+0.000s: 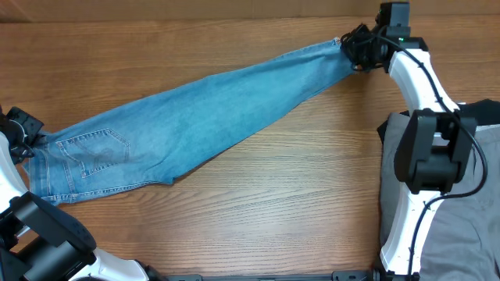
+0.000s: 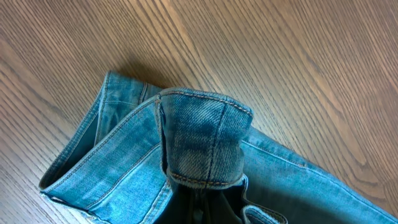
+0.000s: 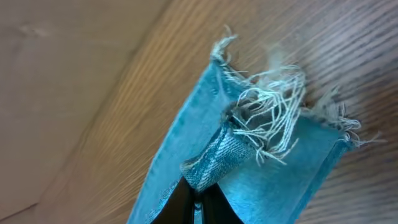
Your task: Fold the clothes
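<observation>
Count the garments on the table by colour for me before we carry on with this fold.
light blue jeans: 1
grey garment: 1
black garment: 1 (only partly in view at the right edge)
Total: 3

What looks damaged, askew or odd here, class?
The jeans lie slantwise across the table, stretched between the left gripper at the waistband and the right gripper at the ankle hem. That hem is frayed, with loose white threads hanging. The waistband is bunched into a fold.
</observation>
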Robot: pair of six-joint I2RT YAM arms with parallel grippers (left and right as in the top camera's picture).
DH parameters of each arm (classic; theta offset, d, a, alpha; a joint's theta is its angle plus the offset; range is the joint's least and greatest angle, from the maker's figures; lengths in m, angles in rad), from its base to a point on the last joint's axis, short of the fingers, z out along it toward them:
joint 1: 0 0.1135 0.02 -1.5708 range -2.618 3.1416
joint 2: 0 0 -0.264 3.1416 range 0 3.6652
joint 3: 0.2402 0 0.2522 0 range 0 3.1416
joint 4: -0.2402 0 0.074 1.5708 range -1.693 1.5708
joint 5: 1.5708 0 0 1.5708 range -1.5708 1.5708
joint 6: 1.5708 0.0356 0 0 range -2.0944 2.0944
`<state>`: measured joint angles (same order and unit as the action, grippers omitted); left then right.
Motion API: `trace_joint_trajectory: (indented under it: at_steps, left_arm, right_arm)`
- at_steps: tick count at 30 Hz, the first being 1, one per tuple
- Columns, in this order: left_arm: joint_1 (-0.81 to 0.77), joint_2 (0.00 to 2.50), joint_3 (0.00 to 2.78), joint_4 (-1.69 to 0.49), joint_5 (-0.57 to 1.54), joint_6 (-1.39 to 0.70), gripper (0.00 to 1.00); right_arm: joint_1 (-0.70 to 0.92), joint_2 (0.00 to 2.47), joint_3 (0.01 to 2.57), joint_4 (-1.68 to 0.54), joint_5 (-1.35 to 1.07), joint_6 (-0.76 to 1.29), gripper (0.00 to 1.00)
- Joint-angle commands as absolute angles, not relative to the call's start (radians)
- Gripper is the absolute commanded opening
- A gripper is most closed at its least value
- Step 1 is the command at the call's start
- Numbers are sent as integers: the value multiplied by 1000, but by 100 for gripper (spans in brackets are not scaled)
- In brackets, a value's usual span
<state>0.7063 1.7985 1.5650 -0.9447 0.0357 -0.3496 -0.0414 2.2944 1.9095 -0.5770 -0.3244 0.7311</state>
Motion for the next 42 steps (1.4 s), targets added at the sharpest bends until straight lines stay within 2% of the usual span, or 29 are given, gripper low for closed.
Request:
trace_joint_trajectory:
  at_steps: [1, 2, 3, 4, 5, 8, 10, 12, 13, 14, 16, 27, 32, 35, 39, 40, 42]
  left_arm:
    - [692, 1809, 1599, -934, 15, -367, 4]
    - [690, 1809, 1599, -934, 15, -367, 4]
    - [688, 1809, 1599, -934, 15, -367, 4]
    - [685, 1809, 1599, -934, 15, -367, 4]
    - [683, 1809, 1599, -934, 15, -367, 4]
    - [679, 1809, 1599, -935, 16, -367, 7]
    - [679, 1809, 1599, -942, 18, -366, 18]
    - [680, 1809, 1599, -941, 18, -358, 34]
    - [680, 1808, 1600, -941, 19, -355, 55]
    - [682, 1808, 1602, -938, 19, -355, 72]
    - [686, 1805, 1613, -941, 39, -342, 79]
    - [697, 1802, 1765, -1205, 204, -280, 77]
    - [697, 1802, 1765, -1279, 207, -241, 74]
    - [697, 1802, 1765, -1294, 207, -235, 71]
    - [697, 1802, 1765, -1301, 207, -235, 71]
    - [697, 1802, 1765, -1303, 207, -234, 71]
    - [697, 1802, 1765, -1309, 207, -223, 71]
  right_arm:
    - [-39, 2295, 1938, -543, -309, 759, 16]
    - [-39, 2295, 1938, -530, -309, 758, 34]
    - [-39, 2295, 1938, -518, -316, 750, 57]
    - [-39, 2295, 1938, -505, -336, 724, 87]
    - [-39, 2292, 1940, -497, -368, 691, 100]
    - [-58, 2275, 1943, -532, -400, 652, 100]
    - [-74, 2261, 1943, -609, -408, 606, 100]
    - [-80, 2261, 1943, -687, -402, 546, 100]
    - [-81, 2265, 1943, -731, -373, 499, 96]
    - [-81, 2268, 1943, -759, -339, 464, 93]
    - [-80, 2276, 1943, -778, -300, 421, 89]
    - [-81, 2404, 1942, -649, -262, 385, 76]
    - [-81, 2447, 1942, -624, -263, 393, 70]
    - [-79, 2465, 1942, -616, -297, 392, 57]
    - [-80, 2458, 1945, -599, -345, 384, 11]
    - [-87, 2450, 1945, -603, -345, 384, 4]
    - [-110, 2423, 1945, -614, -345, 385, 4]
